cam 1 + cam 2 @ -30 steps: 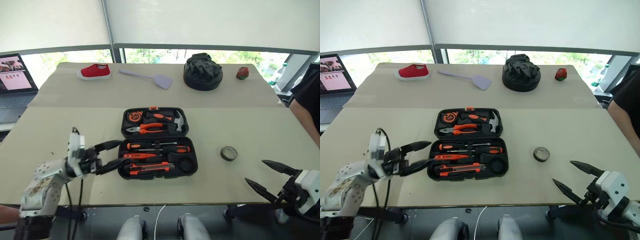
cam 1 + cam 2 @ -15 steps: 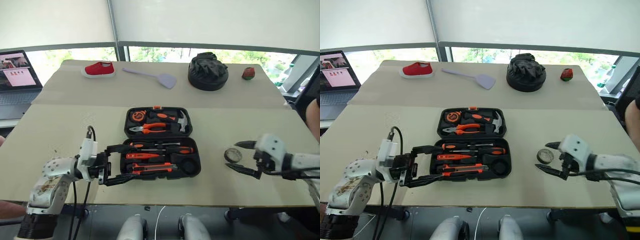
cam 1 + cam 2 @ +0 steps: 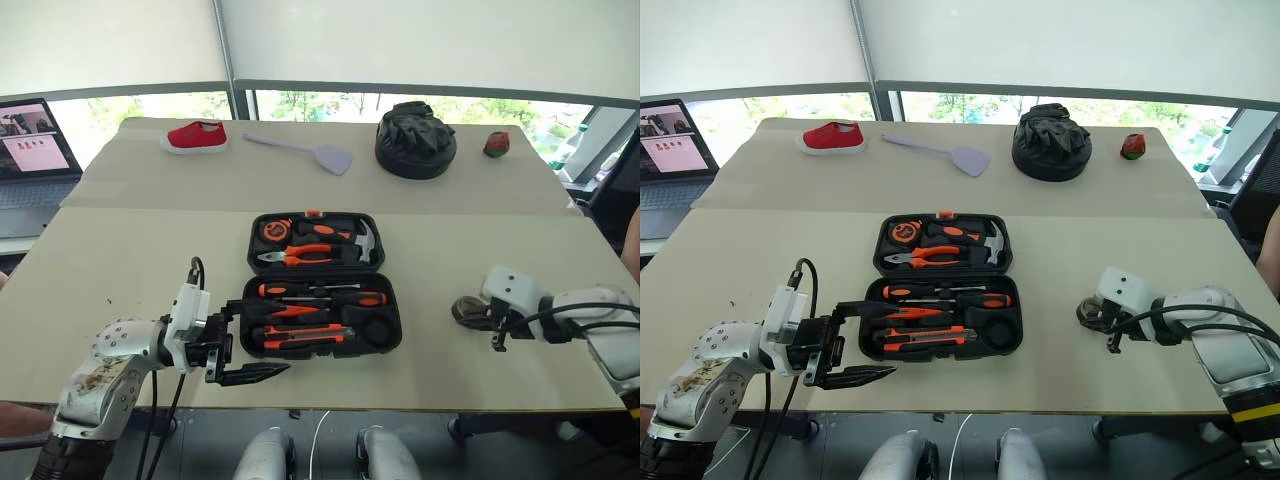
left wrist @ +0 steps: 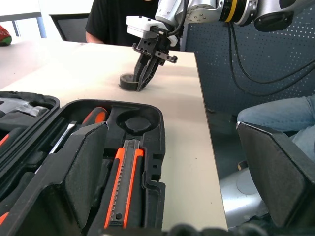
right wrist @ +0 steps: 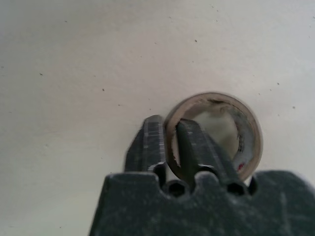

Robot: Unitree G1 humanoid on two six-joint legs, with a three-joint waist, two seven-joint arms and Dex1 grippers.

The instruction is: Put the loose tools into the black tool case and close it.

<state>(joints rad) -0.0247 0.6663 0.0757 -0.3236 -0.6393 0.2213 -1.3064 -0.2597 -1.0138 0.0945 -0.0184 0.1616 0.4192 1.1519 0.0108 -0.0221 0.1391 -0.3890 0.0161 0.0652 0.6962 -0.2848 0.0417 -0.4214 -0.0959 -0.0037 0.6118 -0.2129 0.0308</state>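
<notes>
I have the right gripper (image 5: 170, 142) pinched on the wall of the tape roll (image 5: 214, 132), one finger outside the ring and one inside the hole. That is the sensible hold for a flat ring lying on the table (image 3: 120, 240): there is no handle, so the wall is the only part thin enough to clamp. The roll sits on the table well to the right of the black tool case (image 3: 320, 283); I can't tell if it has lifted off the surface.

The case lies open, lid half away from me, tray half nearer. The screwdrivers (image 3: 320, 294) and the utility knife (image 3: 305, 331) already sit in their slots, and the round recess (image 4: 136, 121) at the tray's right end is bare, which I judge is meant for the roll.

My left gripper (image 3: 247, 340) hangs wide open at the case's left front corner, holding nothing; I judge it is placed there to steady the case or swing the lid later.
</notes>
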